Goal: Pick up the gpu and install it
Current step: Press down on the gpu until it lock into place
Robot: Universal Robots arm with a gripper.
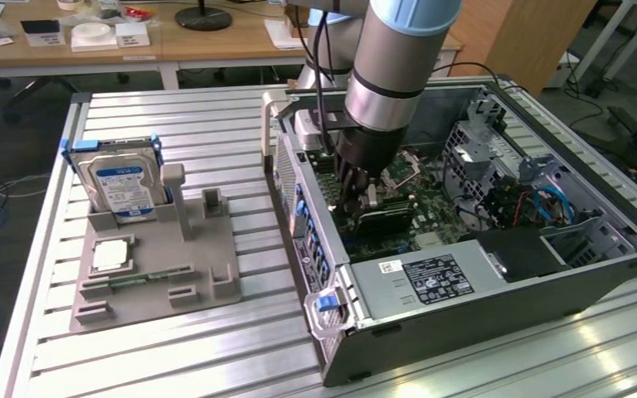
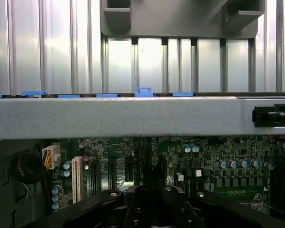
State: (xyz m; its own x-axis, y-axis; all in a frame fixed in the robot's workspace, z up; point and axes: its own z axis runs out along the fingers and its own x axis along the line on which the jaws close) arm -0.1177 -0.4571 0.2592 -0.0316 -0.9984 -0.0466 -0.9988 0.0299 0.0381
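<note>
- Where the slatted metal table (image 1: 186, 348) carries everything, an open computer case (image 1: 496, 323) lies on its side toward the exterior view's right, its green motherboard (image 2: 213, 156) exposed.
- Reaching down into that case, the robot arm (image 1: 401, 58) ends above the board.
- On the exterior view's left sits a grey holder tray (image 1: 147, 278), with a hard drive (image 1: 122, 189) standing upright in it and a small silver chip (image 1: 112, 254) lying flat.
- Deep inside the case, the hand (image 1: 363, 199) hangs just over the gpu (image 1: 387, 222); whether its fingers grip the card cannot be told.
- That gpu lies low against the motherboard, beside the silver power supply (image 1: 424, 282).
</note>
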